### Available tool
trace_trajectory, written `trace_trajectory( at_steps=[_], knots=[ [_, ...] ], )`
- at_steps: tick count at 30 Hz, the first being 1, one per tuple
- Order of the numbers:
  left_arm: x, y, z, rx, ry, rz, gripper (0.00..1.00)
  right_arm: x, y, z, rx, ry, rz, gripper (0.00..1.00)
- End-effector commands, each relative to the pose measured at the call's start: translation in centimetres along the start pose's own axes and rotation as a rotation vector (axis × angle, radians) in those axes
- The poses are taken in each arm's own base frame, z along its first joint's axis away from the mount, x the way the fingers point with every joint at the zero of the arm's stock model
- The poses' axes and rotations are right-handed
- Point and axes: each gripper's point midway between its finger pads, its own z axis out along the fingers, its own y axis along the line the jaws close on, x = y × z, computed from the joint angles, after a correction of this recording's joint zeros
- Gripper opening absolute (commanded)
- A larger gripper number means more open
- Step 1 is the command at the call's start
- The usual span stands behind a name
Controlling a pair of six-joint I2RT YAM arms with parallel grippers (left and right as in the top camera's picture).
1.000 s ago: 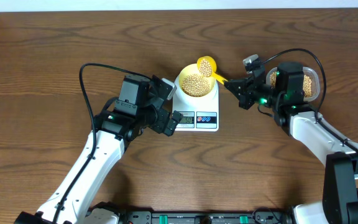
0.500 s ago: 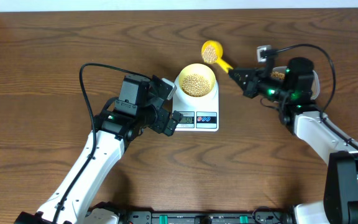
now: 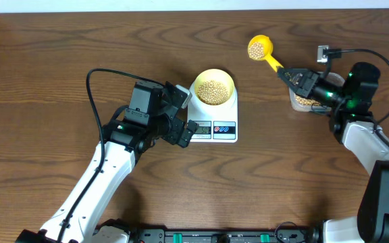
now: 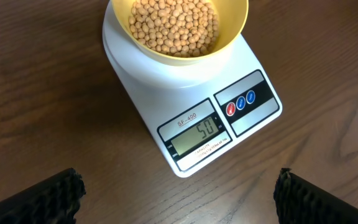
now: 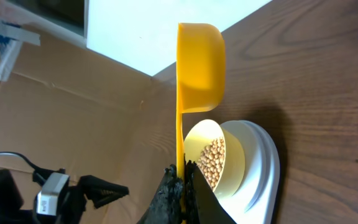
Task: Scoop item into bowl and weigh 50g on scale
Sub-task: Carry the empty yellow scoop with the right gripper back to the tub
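Fingertips of the spread left pincer point(image 4: 180, 199) are cut off at the frame's bottom, near the scale point(image 4: 166, 81), whose bowl point(image 4: 232, 40) of beans point(image 4: 176, 25) is cropped at top. Farther right, the right pincer point(image 3: 296, 76), pressed together on the scoop point(image 3: 260, 48) handle, partly hides a tub point(image 3: 301, 102) on the brown wood tabletop point(image 3: 46, 67); cardboard point(image 5: 73, 106) shows beyond.

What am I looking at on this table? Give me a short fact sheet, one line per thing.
Scale: white, display reads 50
Bowl: pale yellow, on the scale, holds beans
Scoop: yellow, some beans inside, held in the air to the right of the scale
Right gripper: shut on the scoop's handle
Left gripper: open, empty, near the display
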Motion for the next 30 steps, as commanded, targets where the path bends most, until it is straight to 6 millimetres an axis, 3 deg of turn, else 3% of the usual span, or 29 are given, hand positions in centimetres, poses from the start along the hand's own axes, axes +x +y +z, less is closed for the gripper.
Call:
trace_trajectory(
  at_steps=[1,16,22,30],
  knots=[
    [0.3,0.0,0.2,0.007,0.009,-0.002,1.0,-0.6,0.6,-1.0,-0.022,-0.005,0.046,0.01],
    [0.3,0.0,0.2,0.007,0.009,-0.002,1.0,-2.2,0.2,-3.2,-0.014,-0.054,0.093,0.01],
    [0.3,0.0,0.2,0.007,0.009,-0.001,1.0,-3.2,0.3,-5.0,0.012,-0.096,0.106,0.01],
    [0.3,0.0,0.2,0.007,0.009,-0.001,1.0,-3.0,-0.8,-7.4,0.045,-0.102,0.206,0.01]
  ],
)
